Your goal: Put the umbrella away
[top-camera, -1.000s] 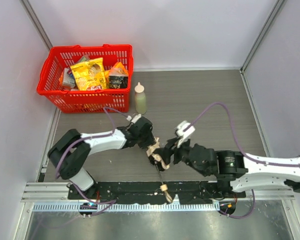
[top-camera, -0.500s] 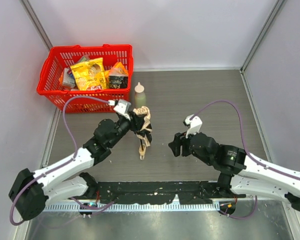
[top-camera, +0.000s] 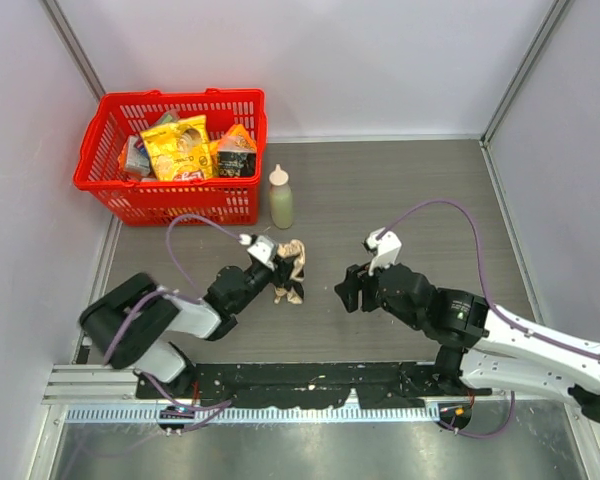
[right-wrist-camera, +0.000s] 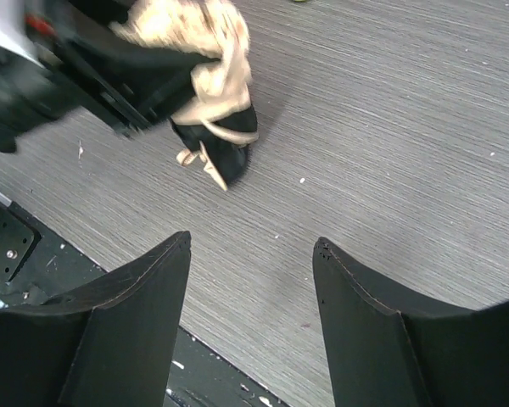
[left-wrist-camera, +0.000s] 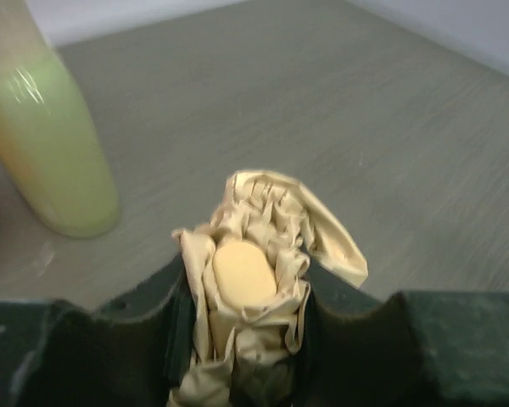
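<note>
The umbrella [top-camera: 289, 268] is a crumpled cream fabric bundle at the table's middle. My left gripper [top-camera: 277, 264] is shut on it, and the left wrist view shows the fabric [left-wrist-camera: 256, 254] squeezed between both black fingers [left-wrist-camera: 171, 314]. In the right wrist view the umbrella [right-wrist-camera: 214, 51] hangs from the left gripper [right-wrist-camera: 127, 76]. Its black lower end and pale knob [right-wrist-camera: 205, 163] are at or just above the tabletop. My right gripper [top-camera: 344, 291] is open and empty, a short way right of the umbrella, with wide-apart fingers [right-wrist-camera: 144, 297] over bare table.
A pale green squeeze bottle [top-camera: 280, 198] stands behind the umbrella, close in the left wrist view [left-wrist-camera: 51, 153]. A red basket [top-camera: 170, 205] with snack packets sits at the back left. White walls enclose the table; a black rail runs along the near edge [top-camera: 300, 382].
The right gripper drew back to the right, open. The left gripper lifted the umbrella away from the near edge, then lowered it at the table's middle.
</note>
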`<state>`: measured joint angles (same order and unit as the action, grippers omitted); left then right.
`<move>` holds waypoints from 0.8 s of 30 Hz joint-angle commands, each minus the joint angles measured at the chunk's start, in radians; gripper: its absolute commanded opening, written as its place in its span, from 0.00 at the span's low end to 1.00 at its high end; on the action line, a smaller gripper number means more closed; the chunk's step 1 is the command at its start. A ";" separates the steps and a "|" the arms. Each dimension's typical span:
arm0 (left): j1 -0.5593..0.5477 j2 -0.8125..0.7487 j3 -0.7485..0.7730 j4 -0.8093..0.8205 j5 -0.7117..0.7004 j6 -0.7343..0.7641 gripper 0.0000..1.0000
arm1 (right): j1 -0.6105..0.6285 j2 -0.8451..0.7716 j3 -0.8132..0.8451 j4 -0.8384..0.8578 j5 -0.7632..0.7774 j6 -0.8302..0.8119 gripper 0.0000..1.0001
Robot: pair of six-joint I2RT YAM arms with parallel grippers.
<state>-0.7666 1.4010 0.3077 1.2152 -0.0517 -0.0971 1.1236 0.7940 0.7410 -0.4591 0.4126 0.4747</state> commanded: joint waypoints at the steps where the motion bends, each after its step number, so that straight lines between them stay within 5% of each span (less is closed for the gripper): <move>1: -0.019 0.268 -0.091 0.331 -0.045 -0.149 0.00 | -0.005 -0.016 -0.031 0.065 -0.017 0.018 0.64; 5: -0.069 0.314 -0.094 0.333 -0.031 -0.219 0.00 | -0.015 0.008 -0.035 0.076 -0.038 0.016 0.64; 9: -0.057 0.176 -0.055 0.307 0.039 -0.304 0.00 | -0.037 0.020 -0.054 0.115 -0.163 -0.017 0.67; 13: 0.039 -0.015 0.077 0.064 0.392 -0.541 0.02 | -0.057 0.030 -0.078 0.199 -0.382 -0.031 0.80; 18: 0.044 -0.045 0.099 0.174 0.634 -0.791 0.01 | -0.117 -0.038 -0.059 0.300 -0.524 -0.025 0.81; 22: 0.053 -0.097 0.074 0.175 0.613 -0.920 0.00 | -0.127 -0.022 0.004 0.254 -0.523 -0.018 0.81; 24: 0.055 -0.164 0.083 0.041 0.590 -0.932 0.00 | -0.127 -0.018 0.021 0.215 -0.503 -0.027 0.80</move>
<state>-0.7223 1.3445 0.3801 1.2812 0.5064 -0.8856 0.9989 0.7788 0.6903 -0.2565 -0.0593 0.4614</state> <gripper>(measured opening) 0.376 0.808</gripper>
